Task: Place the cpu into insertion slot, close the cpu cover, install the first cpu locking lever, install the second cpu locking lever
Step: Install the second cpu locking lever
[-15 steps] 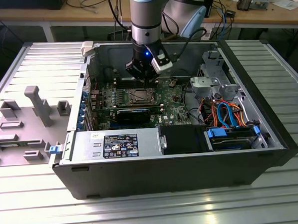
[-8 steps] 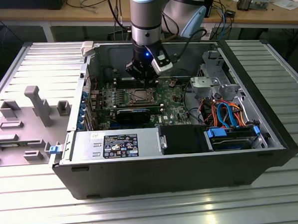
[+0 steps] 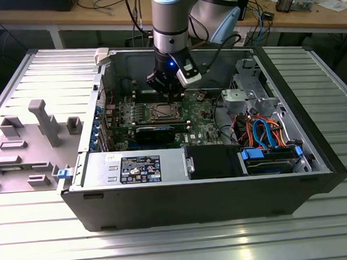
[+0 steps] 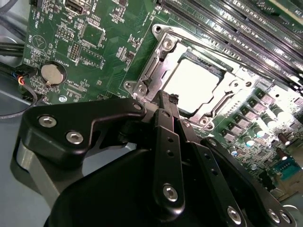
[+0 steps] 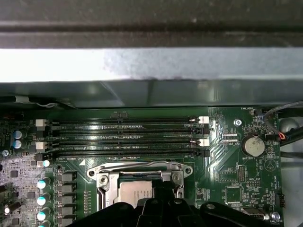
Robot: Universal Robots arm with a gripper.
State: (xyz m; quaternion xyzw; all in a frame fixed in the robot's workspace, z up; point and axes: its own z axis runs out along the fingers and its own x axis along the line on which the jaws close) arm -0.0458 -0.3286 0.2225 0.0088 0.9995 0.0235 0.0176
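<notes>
Second wrist view: your fingers, pressed together, hover by the cover; cpu seated, so levers need pressing.

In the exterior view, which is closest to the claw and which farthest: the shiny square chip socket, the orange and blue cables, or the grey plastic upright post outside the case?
1. The insertion slot, just below the claw.
2. The orange and blue cables, toward the exterior view's right, inside the case.
3. The grey upright post, outside the case at the exterior view's left.
</notes>
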